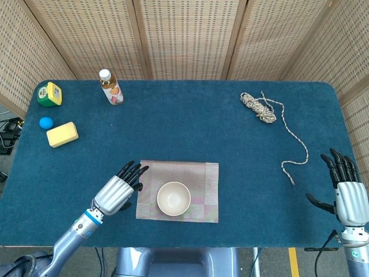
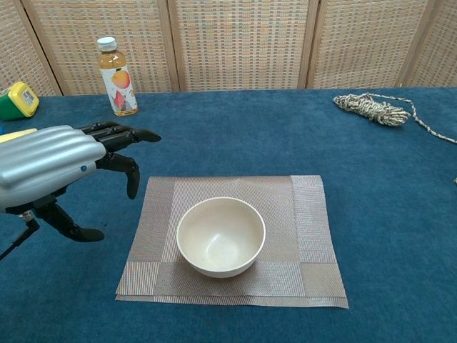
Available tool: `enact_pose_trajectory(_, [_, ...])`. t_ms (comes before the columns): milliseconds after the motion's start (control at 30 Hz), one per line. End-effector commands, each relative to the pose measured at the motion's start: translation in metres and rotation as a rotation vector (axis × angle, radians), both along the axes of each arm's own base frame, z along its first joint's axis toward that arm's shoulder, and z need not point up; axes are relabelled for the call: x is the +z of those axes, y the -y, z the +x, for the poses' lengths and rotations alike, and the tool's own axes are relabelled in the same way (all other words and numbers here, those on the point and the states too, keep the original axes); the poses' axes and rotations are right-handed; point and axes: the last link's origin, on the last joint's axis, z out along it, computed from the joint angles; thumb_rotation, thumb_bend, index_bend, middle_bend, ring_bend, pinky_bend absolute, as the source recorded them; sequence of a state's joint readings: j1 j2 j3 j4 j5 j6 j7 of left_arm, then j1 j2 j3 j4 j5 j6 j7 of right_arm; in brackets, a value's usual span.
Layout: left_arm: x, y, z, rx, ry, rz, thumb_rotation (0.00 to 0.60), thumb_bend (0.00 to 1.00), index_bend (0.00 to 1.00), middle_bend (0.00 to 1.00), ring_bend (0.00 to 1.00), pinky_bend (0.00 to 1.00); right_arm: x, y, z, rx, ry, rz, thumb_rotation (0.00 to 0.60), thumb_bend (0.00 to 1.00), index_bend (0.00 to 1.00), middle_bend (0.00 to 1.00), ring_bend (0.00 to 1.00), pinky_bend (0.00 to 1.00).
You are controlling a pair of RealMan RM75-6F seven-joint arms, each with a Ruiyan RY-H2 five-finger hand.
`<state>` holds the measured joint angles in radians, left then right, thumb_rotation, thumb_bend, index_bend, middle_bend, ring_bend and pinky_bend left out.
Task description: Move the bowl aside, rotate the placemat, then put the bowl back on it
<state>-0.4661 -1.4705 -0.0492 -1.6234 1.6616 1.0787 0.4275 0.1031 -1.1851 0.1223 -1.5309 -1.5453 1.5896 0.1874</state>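
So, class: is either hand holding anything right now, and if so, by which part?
Nothing is held. The left hand hovers open beside the bowl, not touching it; the right hand is open at the table's edge.

Bare blue surface (image 1: pixel 190 127) is lying open on every side of the placemat (image 1: pixel 204 173), with the left hand (image 1: pixel 120 189) hovering at its left edge; the bottle (image 1: pixel 110 86), sponge (image 1: pixel 61 134) and rope (image 1: pixel 260 108) are sitting well apart toward the far corners.

Blue-clothed table (image 1: pixel 190 124), placemat (image 1: pixel 204 173), bottle (image 1: pixel 110 88), rope (image 1: pixel 259 108), yellow sponge (image 1: pixel 61 134), blue ball (image 1: pixel 45 122), green-yellow box (image 1: pixel 49 94)
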Motion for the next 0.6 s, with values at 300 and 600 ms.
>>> enact_pose_trajectory(300, [-0.034, -0.004, 0.024, -0.036, -0.036, -0.047, 0.600, 0.11, 0.42, 0.00, 0.00, 0.00, 0.005, 0.001, -0.003, -0.005, 0.021, -0.003, 0.600, 0.11, 0.12, 0.00, 0.00, 0.00])
enact_pose_trajectory(600, [-0.053, -0.011, 0.041, -0.056, -0.054, -0.066, 0.600, 0.11, 0.42, 0.00, 0.00, 0.00, 0.007, 0.002, -0.005, -0.013, 0.037, 0.001, 0.600, 0.11, 0.12, 0.00, 0.00, 0.00])
